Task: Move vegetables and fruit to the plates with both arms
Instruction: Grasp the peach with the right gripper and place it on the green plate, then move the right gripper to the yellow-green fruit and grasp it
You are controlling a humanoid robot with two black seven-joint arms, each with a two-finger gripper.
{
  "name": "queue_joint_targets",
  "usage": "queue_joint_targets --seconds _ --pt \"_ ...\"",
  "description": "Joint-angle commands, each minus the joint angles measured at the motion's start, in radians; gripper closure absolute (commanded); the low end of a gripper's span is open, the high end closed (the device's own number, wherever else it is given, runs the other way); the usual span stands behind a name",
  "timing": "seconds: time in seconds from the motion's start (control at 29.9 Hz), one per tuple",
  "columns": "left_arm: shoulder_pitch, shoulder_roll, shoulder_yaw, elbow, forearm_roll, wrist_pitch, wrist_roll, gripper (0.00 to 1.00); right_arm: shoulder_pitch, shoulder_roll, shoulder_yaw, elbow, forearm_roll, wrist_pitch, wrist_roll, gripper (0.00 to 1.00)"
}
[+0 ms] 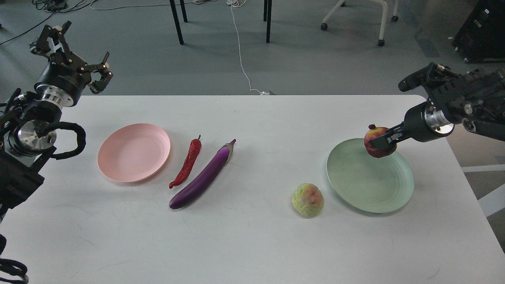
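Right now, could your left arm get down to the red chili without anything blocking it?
Probably yes. The left claw is open and empty, raised past the table's far left corner. The red chili lies bare on the table between the pink plate and the eggplant, close beside it, so a tidy grasp may be tight.

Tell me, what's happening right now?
Right claw shut on pomegranate, above green plate. Left claw open, empty. Chili, eggplant on table. Nothing blocking.
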Motion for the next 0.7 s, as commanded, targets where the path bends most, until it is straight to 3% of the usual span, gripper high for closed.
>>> queue_joint_targets --seconds 0.0,0.17,0.27,0.3,0.67 --pt "0.001 -0.004 0.002 0.000 0.000 0.002 0.000 0.02 -0.058 -0.031 0.008 -0.003 -0.006 -0.039 -0.001 0.47" --pt "0.001 -0.002 0.002 0.000 0.000 0.004 -0.001 0.02 -0.102 -0.031 0.014 -0.011 -0.006 -0.074 -0.003 0.35" --pt "0.001 -0.001 0.002 0.000 0.000 0.004 -0.001 0.02 -0.107 -0.028 0.030 -0.011 -0.006 -0.077 -0.009 0.15" --pt "0.001 -0.001 0.002 0.000 0.000 0.004 -0.001 0.02 -0.110 -0.027 0.040 -0.009 -0.003 -0.076 -0.014 0.05" --pt "0.001 -0.001 0.002 0.000 -0.001 0.002 -0.001 0.02 0.000 0.022 0.112 0.054 0.040 -0.030 -0.021 0.02"
